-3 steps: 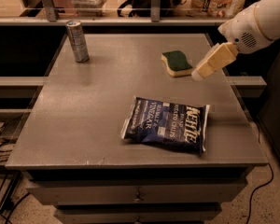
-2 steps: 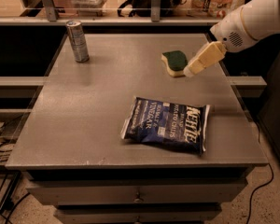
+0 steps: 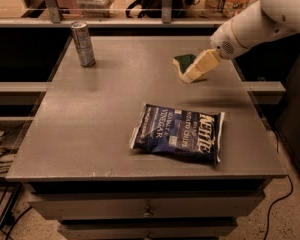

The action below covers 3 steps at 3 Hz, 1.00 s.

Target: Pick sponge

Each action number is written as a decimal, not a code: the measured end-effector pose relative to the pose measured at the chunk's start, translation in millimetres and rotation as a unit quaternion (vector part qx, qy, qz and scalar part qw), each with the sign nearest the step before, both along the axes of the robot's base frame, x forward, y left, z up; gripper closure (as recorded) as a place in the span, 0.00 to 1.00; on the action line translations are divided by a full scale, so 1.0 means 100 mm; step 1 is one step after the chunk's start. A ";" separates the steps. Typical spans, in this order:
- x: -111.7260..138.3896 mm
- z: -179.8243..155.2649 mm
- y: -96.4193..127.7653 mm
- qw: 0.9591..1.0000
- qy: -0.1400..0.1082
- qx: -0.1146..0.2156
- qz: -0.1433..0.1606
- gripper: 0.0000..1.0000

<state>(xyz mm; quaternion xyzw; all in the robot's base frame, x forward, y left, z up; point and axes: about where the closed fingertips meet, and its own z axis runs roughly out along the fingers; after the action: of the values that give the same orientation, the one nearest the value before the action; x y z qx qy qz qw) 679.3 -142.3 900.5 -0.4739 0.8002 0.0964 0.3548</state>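
The sponge (image 3: 182, 63) lies on the grey table (image 3: 105, 114) at the far right, dark green top on pale yellow foam. The white arm reaches in from the upper right. Its gripper (image 3: 196, 72), with pale yellow block-like fingers (image 3: 202, 65), hangs right over the sponge's right half and covers part of it. Whether it touches the sponge is not clear.
A dark blue chip bag (image 3: 180, 133) lies flat at the table's front middle-right. A silver can (image 3: 83, 44) stands upright at the far left. Drawers run under the table's front edge. A railing and shelves stand behind the table.
The gripper has moved left and slightly down, from beside the sponge's right edge to over the sponge. The sponge, bag and can have not moved.
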 end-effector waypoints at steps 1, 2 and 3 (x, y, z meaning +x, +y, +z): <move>0.21 -0.18 0.01 1.000 0.001 0.011 -0.015 0.00; 0.35 -0.33 0.02 0.999 0.007 0.024 -0.026 0.00; 0.42 -0.46 0.06 0.999 0.018 0.038 -0.031 0.15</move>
<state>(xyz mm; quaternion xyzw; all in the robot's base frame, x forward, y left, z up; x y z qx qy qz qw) 721.2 -136.0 854.2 -0.4337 0.8163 0.1239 0.3609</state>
